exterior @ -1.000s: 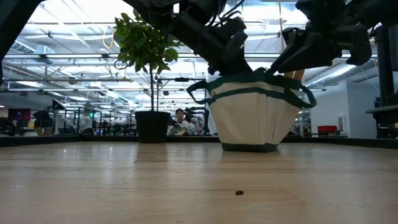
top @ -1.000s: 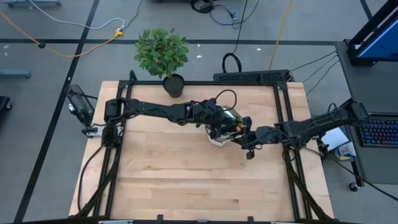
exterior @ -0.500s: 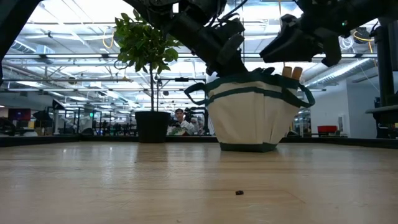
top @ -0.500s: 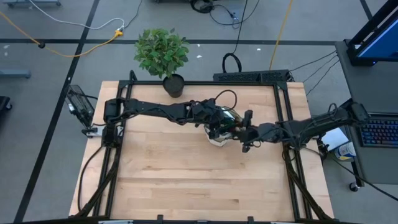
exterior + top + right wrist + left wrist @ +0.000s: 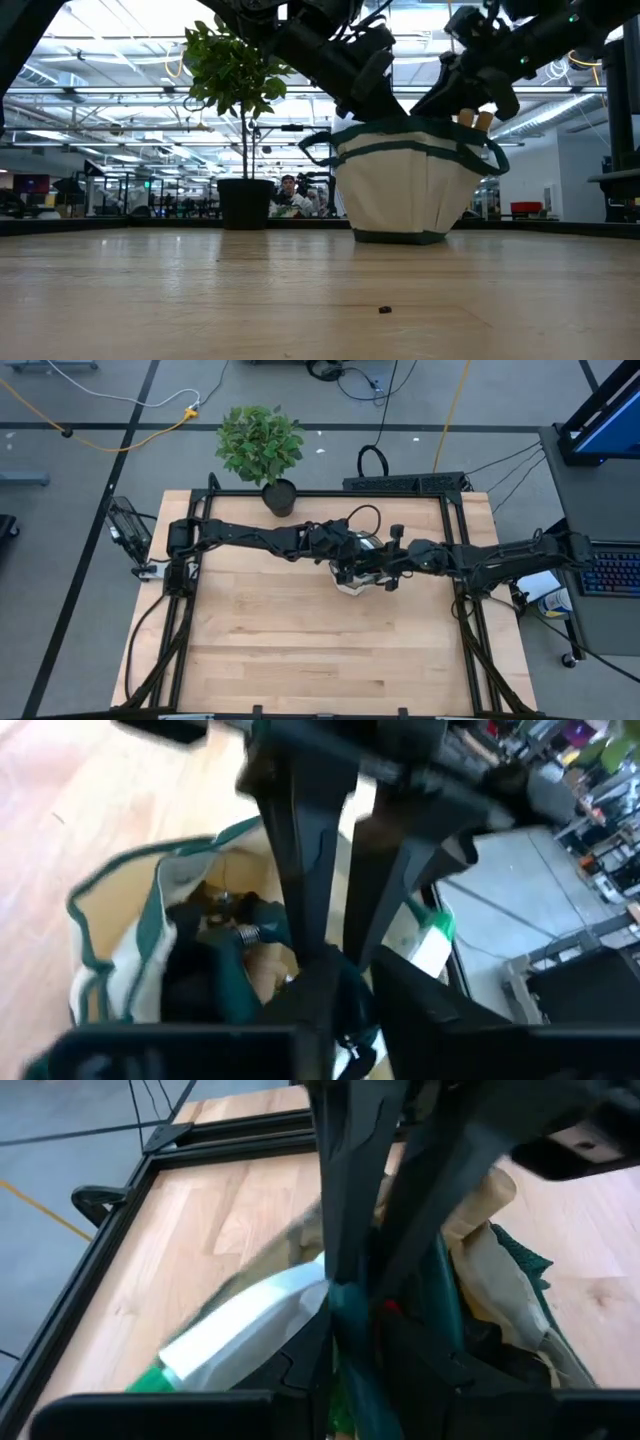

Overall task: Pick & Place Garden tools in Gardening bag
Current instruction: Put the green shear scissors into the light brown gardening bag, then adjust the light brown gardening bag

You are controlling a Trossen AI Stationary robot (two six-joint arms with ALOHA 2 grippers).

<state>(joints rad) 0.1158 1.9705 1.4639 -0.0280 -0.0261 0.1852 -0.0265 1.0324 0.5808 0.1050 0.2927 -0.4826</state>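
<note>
Gardening bag [image 5: 405, 190] stands on the wooden table [image 5: 200, 290].
Left gripper [image 5: 350, 563] pinches its green rim; right gripper [image 5: 385, 572], fingers nearly closed, pokes inside. Big bright workshop behind.

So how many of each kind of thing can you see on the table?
Gardening bag: 1
Potted plant: 1
Wooden tool handles poking out of the bag: 2
Robot claws over the bag: 2, the left claw and the right claw
Total: 6
More tools may be inside the bag, but they are too hidden to count.
</note>
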